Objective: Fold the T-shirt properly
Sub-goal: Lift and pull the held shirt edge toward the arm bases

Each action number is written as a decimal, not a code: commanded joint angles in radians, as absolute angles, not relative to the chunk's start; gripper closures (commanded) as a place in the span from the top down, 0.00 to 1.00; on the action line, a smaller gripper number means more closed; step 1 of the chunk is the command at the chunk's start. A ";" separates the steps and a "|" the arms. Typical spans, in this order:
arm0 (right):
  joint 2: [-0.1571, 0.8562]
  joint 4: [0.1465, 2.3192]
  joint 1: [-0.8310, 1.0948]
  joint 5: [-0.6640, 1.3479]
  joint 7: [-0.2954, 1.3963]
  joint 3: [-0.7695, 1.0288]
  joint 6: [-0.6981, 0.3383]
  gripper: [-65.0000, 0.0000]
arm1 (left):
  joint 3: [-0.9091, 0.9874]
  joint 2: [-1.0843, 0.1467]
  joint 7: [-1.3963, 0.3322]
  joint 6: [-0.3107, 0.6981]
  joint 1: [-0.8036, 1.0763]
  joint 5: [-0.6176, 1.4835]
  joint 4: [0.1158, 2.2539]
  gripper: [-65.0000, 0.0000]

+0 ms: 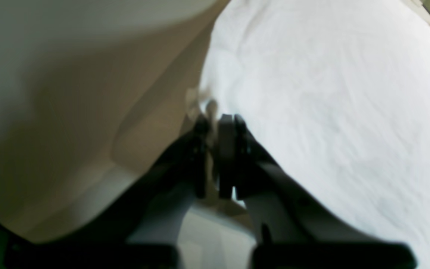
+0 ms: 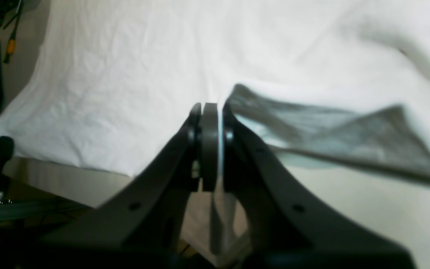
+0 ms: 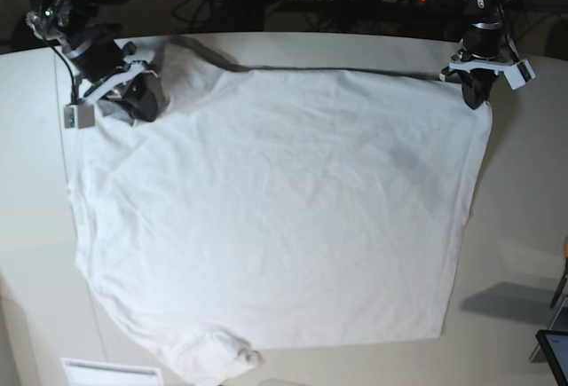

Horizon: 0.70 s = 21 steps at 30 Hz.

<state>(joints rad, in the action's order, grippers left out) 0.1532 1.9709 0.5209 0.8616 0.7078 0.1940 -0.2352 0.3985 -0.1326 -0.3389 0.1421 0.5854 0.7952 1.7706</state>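
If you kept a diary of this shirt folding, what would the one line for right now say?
stage: both far corners gripped | T-shirt: spread over table | left gripper: jaws shut on corner | right gripper: jaws shut on corner | fold: not yet made

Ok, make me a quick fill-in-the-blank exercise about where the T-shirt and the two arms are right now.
1. The T-shirt lies spread on the ____.
2. Both arms grip the shirt at its ____ edge in the base view.
3. The left gripper has its jaws ____ on the fabric.
4. The right gripper holds the corner on the base view's ____ side.

Missing words: table; far; shut; left
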 commanded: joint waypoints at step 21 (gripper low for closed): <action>0.157 1.979 0.257 0.875 0.984 0.374 -0.248 0.00 | 0.625 -0.036 -0.665 0.097 0.363 0.931 1.807 0.00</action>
